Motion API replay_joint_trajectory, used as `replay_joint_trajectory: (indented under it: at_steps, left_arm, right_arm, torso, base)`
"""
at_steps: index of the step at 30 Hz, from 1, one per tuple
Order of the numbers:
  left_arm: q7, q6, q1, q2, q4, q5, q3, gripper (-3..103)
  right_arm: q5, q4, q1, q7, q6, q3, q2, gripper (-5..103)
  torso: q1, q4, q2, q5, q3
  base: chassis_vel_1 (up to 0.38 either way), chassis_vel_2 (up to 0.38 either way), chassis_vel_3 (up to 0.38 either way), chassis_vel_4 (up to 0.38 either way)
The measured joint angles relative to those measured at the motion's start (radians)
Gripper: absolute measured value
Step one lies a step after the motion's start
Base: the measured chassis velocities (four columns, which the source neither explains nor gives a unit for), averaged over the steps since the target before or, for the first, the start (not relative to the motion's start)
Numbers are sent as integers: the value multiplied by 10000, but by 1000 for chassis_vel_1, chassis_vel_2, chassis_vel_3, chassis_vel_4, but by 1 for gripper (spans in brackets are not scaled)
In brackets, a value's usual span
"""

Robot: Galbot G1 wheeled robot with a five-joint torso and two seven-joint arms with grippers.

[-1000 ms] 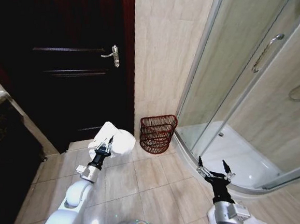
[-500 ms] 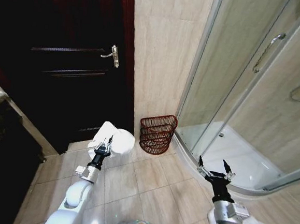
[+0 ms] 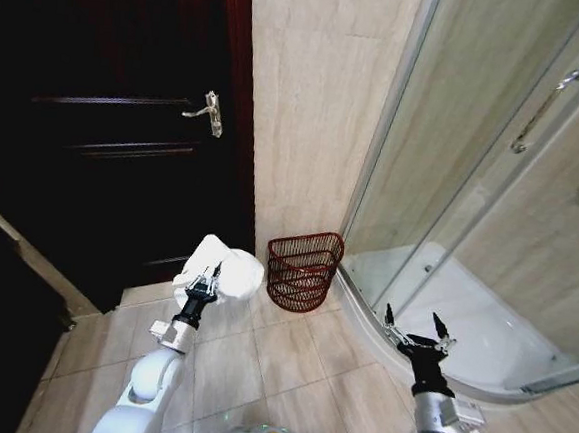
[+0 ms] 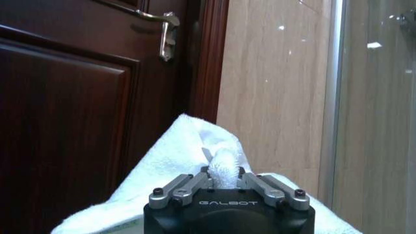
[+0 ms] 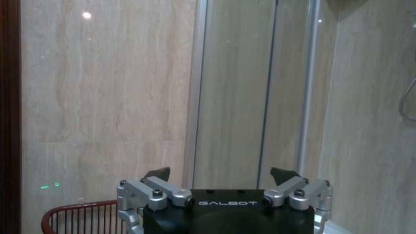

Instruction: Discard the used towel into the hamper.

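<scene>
Towel, bunched upright, is clamped in left pincer; right pincer gapes.

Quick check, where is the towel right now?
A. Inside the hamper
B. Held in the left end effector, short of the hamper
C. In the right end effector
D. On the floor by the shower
B: the left end effector is shut on the towel, beside the hamper, not in it.

From my left gripper to the hamper at two o'clock, I see bare floor; shower frame crowds its far side.
</scene>
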State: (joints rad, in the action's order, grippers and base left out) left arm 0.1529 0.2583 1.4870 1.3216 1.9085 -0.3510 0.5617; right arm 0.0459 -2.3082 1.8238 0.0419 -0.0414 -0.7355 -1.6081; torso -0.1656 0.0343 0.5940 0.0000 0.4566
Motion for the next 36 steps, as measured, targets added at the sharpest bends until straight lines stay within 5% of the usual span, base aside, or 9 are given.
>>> replay_joint_trajectory:
  at_steps: [20,23,26,36]
  left_arm:
    - [-5,29,128,16,71,35,17,12]
    - [391,108,148,-72,38,40,-24,12]
    - [1796,376,279,-322,-65,-64,-249,12]
    - [2119,-525,-1498,-705,-858,145,-1437,12]
  right_arm:
    - [81,-37,45,2,16,-35,0,100]
    - [99,-8,12,16,10,-18,0,100]
    - [114,111,-121,23,33,-3,0,100]
    - [104,366,-654,22,508,-97,0,100]
  torso:
    - [-12,0,25,0,16]
    - [-13,0,27,-1,17]
    - [-12,2,31,1,17]
    - [-11,0,35,0,20]
  base:
    - [-45,45,43,-46]
    - [-21,18,13,-16]
    - [0,0,0,0]
    - [0,0,0,0]
